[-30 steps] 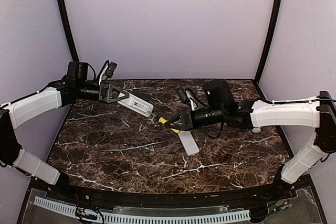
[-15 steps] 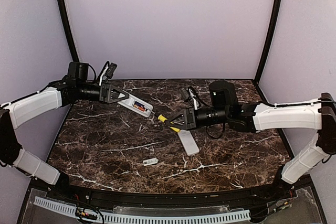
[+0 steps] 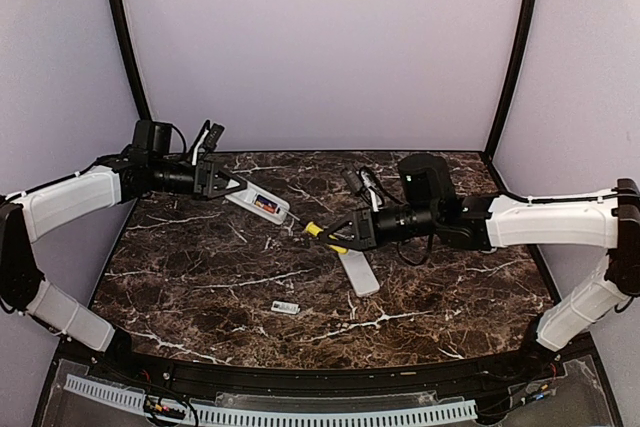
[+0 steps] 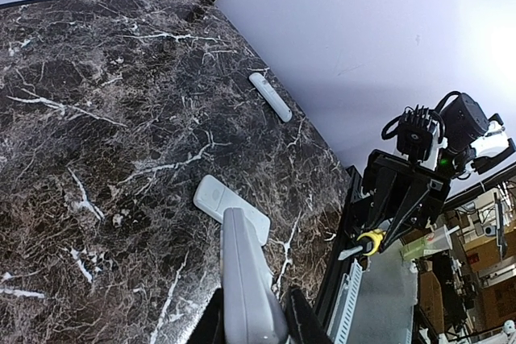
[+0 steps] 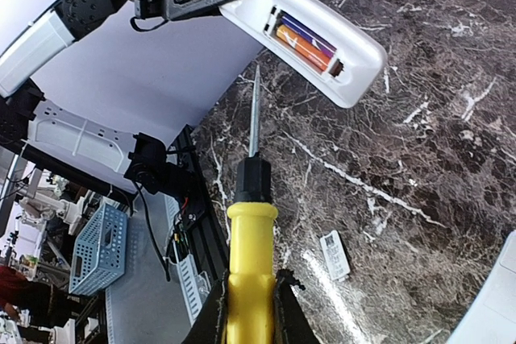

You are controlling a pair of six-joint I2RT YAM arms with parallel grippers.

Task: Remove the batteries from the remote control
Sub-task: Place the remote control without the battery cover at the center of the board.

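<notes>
My left gripper is shut on one end of a white remote control and holds it above the table's back left. The remote's compartment is open, and the orange batteries lie inside it. My right gripper is shut on a yellow-handled screwdriver. The screwdriver's metal tip points at the remote, a short way below the compartment and apart from it. In the left wrist view the remote sticks out between the fingers of the left gripper.
A small white cover lies on the marble table near the front middle. A second white remote lies under the right gripper. A third remote lies by the right wall.
The white cover has dropped from the held remote onto the table. The screwdriver tip has drawn back a little from the remote, which now shows its open compartment.
</notes>
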